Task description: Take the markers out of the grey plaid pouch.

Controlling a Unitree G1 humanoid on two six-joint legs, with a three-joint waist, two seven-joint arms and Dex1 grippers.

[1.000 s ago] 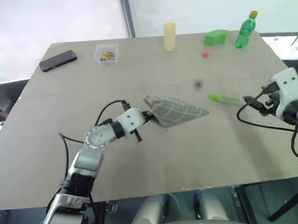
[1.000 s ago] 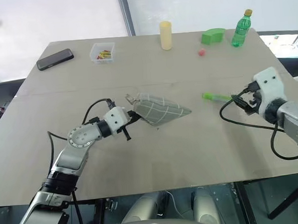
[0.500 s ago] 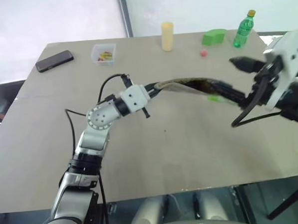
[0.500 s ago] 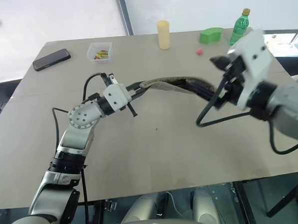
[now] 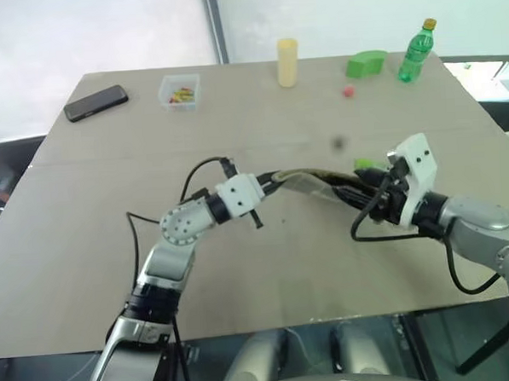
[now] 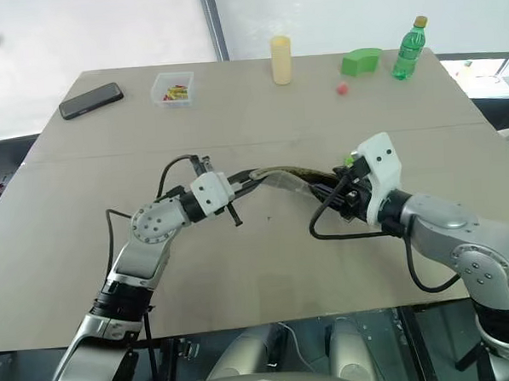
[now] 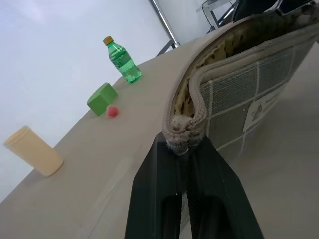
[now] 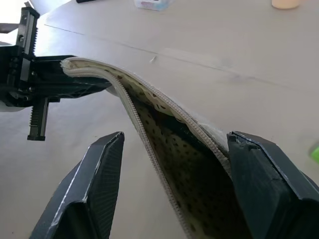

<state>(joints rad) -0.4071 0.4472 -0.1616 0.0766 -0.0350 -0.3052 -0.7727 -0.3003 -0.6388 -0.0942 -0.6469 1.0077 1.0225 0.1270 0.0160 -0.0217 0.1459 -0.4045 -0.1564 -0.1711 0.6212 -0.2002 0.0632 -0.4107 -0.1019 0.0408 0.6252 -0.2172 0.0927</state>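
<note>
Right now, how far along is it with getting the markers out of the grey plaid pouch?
Partway. One green marker already lies on the table beyond the pouch. The left gripper is shut on one end of the grey plaid pouch, holding it up with the zip open. The right gripper has its jaws spread at the open mouth. Still left: checking inside; no marker can be made out there.

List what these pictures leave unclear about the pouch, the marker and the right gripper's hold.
- Grey plaid pouch: its inside is dark in the right wrist view; any markers left cannot be seen.
- Green marker: mostly hidden behind the right gripper in the head views.
- Right gripper's fingers straddle the pouch's open mouth; contact cannot be told.
</note>
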